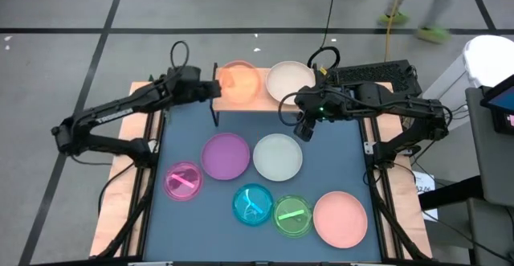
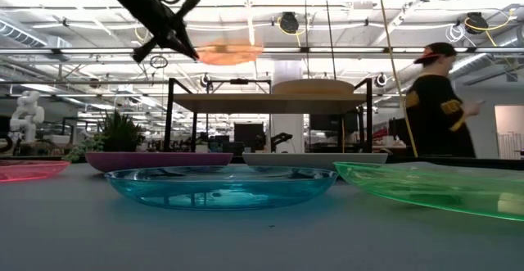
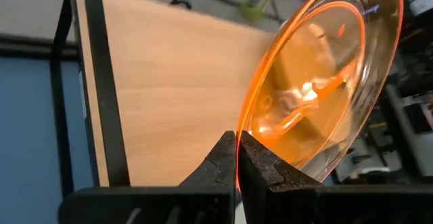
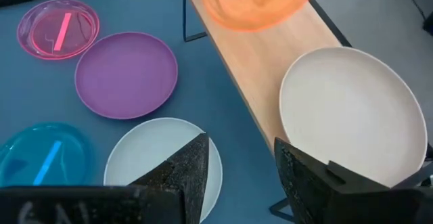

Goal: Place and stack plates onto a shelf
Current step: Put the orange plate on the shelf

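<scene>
My left gripper (image 1: 212, 89) is shut on a small translucent orange plate (image 1: 238, 81), which hovers over the left part of the light-wood shelf (image 1: 259, 104). In the low view the orange plate (image 2: 229, 54) floats above the shelf board (image 2: 246, 104). A beige plate (image 1: 289, 81) lies flat on the shelf's right part. My right gripper (image 4: 243, 166) is open and holds nothing. It hangs over the table at the shelf's near edge (image 1: 305, 129), between the beige plate (image 4: 352, 109) and the white plate (image 4: 155, 160). My left gripper pinches the orange plate's rim (image 3: 245, 126) between its two fingers, at the edge facing the table's left. The fingers come in slanting downward from the left side. The plate is lifted clear above the shelf, close to level, its far side slightly raised.
On the blue table lie a purple plate (image 1: 225, 155), a white plate (image 1: 278, 157), a translucent pink plate (image 1: 183, 180), a blue plate (image 1: 254, 203), a green plate (image 1: 293, 215) and an opaque pink plate (image 1: 340, 218). A person (image 2: 438, 99) stands beyond the table.
</scene>
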{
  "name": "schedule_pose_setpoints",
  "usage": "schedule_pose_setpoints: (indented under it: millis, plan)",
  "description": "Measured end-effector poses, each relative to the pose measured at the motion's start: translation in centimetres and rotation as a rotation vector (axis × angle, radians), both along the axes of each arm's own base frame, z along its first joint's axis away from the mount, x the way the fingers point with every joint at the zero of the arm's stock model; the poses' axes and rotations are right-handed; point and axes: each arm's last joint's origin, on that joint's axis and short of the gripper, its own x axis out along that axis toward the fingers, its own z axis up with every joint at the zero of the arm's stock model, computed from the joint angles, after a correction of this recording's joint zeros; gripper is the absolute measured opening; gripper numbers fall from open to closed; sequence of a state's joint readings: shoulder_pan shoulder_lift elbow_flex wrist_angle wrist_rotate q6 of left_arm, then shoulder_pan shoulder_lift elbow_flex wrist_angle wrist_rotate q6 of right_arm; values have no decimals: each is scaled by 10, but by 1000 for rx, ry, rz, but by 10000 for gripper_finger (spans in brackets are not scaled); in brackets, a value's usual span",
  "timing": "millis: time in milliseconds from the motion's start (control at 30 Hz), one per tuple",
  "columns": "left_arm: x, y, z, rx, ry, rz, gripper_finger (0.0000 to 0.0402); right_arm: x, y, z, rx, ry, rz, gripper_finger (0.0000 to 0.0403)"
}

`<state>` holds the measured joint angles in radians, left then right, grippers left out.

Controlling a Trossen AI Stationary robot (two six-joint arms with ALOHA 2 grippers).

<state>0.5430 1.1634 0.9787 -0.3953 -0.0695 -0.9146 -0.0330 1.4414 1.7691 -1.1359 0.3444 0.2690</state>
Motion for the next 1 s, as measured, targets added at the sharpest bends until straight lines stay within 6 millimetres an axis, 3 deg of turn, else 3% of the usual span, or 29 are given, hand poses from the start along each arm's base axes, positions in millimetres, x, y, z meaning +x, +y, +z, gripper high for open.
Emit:
schedule_pose_setpoints:
  millis: [333,667,1000]
  plan:
    - [1,29,-17,-41,82,22,3,-10,3,2,43,-4,-39,151]
    - [-6,36,-19,-26,129,31,3,-18,2,8,28,-24,-72,151]
    - [0,41,-31,-48,174,29,5,-18,2,8,35,-36,-81,151]
